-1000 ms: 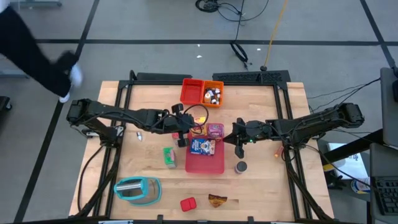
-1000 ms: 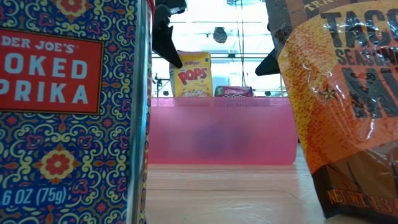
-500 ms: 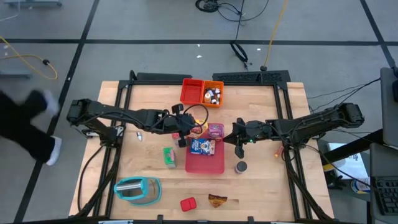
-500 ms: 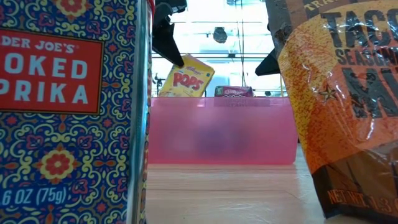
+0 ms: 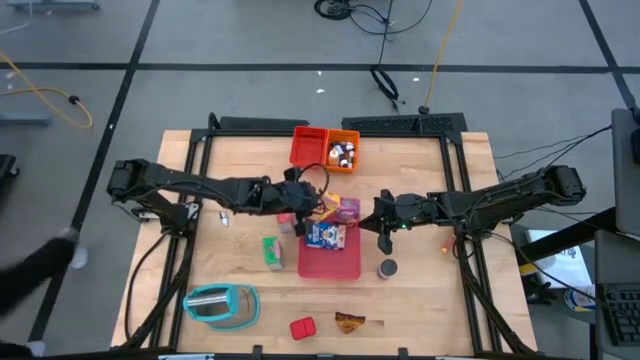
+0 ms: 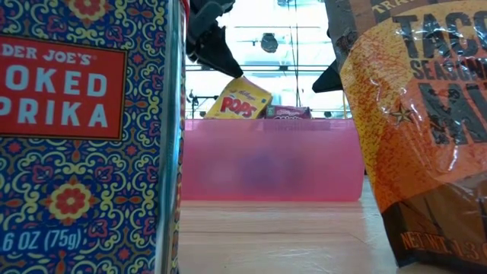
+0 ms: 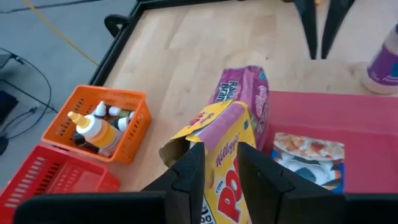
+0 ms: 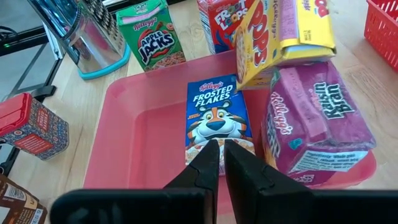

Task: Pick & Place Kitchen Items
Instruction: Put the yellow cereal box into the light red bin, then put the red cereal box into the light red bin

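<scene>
Left gripper (image 7: 216,177) is partly open at the yellow Pops box (image 7: 225,163), tilted over the pink tray's (image 5: 345,264) far edge. Right gripper (image 8: 217,163) is clenched empty above the Frosted Flakes box (image 8: 216,114).

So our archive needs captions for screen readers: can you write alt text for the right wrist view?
A pink tray holds a blue Frosted Flakes box, with the right end effector shut just above it. A yellow Pops box leans over a pink Raisin Bran box; a green Apple Jacks box stands beyond the tray.
</scene>
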Controlling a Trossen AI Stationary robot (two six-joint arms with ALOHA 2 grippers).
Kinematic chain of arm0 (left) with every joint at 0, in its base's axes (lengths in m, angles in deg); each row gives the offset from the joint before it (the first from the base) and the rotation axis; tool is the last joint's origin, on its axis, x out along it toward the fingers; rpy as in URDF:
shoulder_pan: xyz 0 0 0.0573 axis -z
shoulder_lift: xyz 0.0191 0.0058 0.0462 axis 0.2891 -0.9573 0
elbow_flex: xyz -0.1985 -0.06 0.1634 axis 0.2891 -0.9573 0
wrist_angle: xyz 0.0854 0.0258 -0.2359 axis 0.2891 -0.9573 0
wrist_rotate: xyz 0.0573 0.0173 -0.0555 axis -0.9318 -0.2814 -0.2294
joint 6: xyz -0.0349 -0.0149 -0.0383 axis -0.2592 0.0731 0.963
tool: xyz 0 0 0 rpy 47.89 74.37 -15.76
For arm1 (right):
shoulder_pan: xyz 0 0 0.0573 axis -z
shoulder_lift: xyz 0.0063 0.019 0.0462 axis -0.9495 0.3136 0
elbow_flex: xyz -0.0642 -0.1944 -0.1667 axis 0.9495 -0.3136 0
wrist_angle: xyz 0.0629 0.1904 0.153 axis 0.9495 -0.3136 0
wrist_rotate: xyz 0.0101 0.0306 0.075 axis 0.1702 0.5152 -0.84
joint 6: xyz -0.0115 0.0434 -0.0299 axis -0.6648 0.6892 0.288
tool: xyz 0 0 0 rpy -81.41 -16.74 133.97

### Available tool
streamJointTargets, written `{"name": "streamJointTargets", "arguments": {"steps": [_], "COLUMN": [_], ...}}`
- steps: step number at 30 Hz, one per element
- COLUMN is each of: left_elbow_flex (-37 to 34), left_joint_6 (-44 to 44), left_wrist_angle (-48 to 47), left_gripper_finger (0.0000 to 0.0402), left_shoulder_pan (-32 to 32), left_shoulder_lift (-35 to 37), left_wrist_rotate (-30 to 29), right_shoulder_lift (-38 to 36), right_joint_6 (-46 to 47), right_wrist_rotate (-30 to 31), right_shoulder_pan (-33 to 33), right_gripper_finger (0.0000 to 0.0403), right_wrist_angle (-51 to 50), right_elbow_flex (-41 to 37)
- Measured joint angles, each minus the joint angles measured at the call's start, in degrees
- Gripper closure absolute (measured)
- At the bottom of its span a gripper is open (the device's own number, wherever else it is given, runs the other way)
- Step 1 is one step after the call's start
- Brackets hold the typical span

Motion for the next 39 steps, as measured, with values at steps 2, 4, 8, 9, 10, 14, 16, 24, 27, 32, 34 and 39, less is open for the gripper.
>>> {"name": "streamJointTargets", "arguments": {"steps": [2, 4, 8, 9, 10, 14, 16, 24, 27, 32, 34, 39], "left_elbow_flex": [0.0, -0.1, -0.2, -0.2, -0.2, -0.2, -0.2, -0.2, -0.1, -0.1, -0.1, -0.1], "left_joint_6": [0.4, 0.4, 0.3, 0.2, 0.2, 0.3, 0.0, -0.4, 1.1, 7.1, 10.7, 21.7], "left_wrist_angle": [0.5, 1.6, 4.2, 4.9, 5.1, 4.3, 4.4, 1.0, -2.6, -11.1, -15.3, -25.3], "left_gripper_finger": [0.0309, 0.0309, 0.0309, 0.0309, 0.0309, 0.0309, 0.0309, 0.0309, 0.0309, 0.0309, 0.0309, 0.0309], "left_shoulder_pan": [-0.3, -0.6, -0.8, -0.8, -0.8, -0.8, -0.6, 0.5, 0.6, 1.3, 1.5, 1.5], "left_shoulder_lift": [0.0, -0.2, -0.9, -0.8, -0.8, -0.8, -0.8, -0.5, 1.2, 6.2, 8.2, 10.9], "left_wrist_rotate": [0.5, 1.4, 2.4, 2.4, 2.5, 2.5, 2.1, -0.6, -1.1, -3.5, -3.7, -3.5], "right_shoulder_lift": [0.0, 0.0, 0.0, 0.0, 0.0, 0.0, 0.0, 0.0, 0.0, 0.0, 0.0, 0.0], "right_joint_6": [-0.2, -0.8, -0.8, -0.8, -0.8, -0.8, -0.8, -0.9, -0.9, -1.0, -1.0, -1.0], "right_wrist_rotate": [0.0, 0.0, 0.0, 0.0, 0.0, 0.0, 0.0, 0.0, 0.0, 0.0, 0.0, 0.0], "right_shoulder_pan": [0.0, 0.0, 0.0, 0.0, 0.0, 0.0, 0.0, 0.0, 0.0, 0.0, 0.0, 0.0], "right_gripper_finger": [0.0385, 0.0385, 0.0385, 0.0385, 0.0385, 0.0385, 0.0385, 0.0385, 0.0385, 0.0385, 0.0385, 0.0385], "right_wrist_angle": [0.0, 0.0, 0.2, 0.3, 0.3, 0.3, 0.3, 0.2, 0.2, -0.2, -0.2, 1.4], "right_elbow_flex": [0.0, 0.0, 0.0, 0.0, 0.0, 0.0, 0.0, 0.0, 0.0, 0.0, 0.0, -0.9]}}
